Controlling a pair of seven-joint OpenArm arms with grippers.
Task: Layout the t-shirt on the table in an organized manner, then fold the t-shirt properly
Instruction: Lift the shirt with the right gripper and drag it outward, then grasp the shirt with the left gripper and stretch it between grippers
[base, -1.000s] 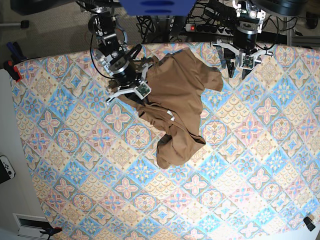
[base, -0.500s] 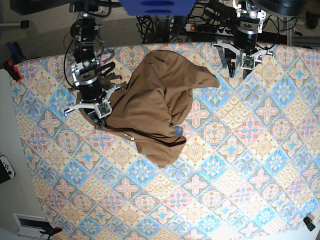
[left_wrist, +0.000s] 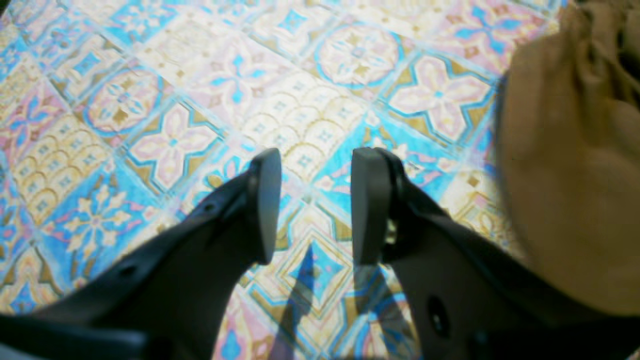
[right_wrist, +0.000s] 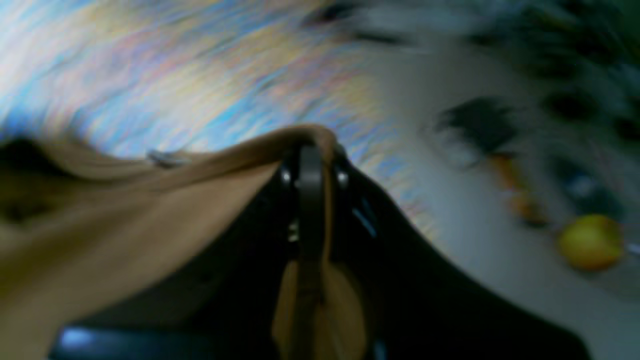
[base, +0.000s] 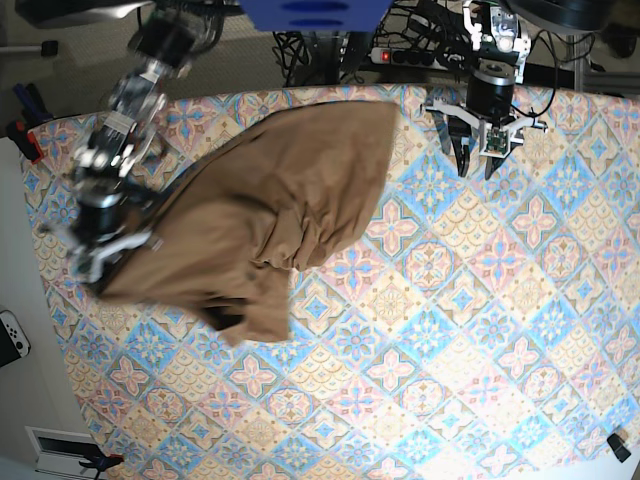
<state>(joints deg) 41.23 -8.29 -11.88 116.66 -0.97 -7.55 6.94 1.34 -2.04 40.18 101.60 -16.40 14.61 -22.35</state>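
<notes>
The right pincer pinches the t-shirt; the left pincer, spread, hovers beside it.

Base view: looks straight down from high up. It sees almost the whole table covered in a blue, pink and cream tile-pattern cloth, both arms near the top edge, and bits of floor at the top and left.

Left wrist view: sits just behind the black left gripper and looks down past its two fingers. It is well above the cloth. The soft tan-brown t-shirt fills its right edge.

Right wrist view: sits just behind the black right gripper. It is very close and blurry, looking across the table edge toward the floor.

Shared: all three views see the t-shirt and the patterned cloth.
</notes>
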